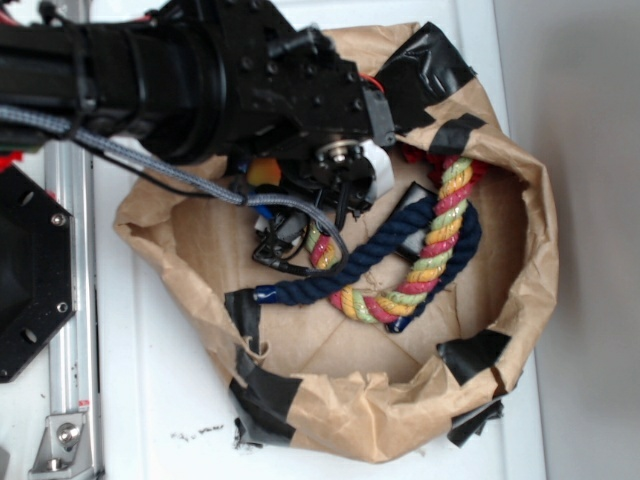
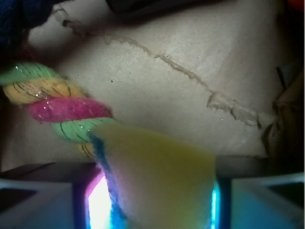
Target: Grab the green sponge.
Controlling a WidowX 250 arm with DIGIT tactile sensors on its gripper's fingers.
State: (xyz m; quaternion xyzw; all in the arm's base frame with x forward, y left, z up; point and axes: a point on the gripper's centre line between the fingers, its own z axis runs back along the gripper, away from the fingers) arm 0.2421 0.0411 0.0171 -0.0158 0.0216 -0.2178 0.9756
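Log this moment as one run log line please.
gripper: jaws closing on green sponge | place: paper bag | beside: multicolored rope

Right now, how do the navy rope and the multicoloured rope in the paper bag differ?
The navy rope is one dark blue colour; the multicoloured rope twists pink, yellow and green strands. The navy rope runs from the bag's left side up to the right, while the multicoloured rope curves in a U. Where they cross on the right, the multicoloured rope lies on top. Both are thick twisted ropes lying loose in the paper bag.
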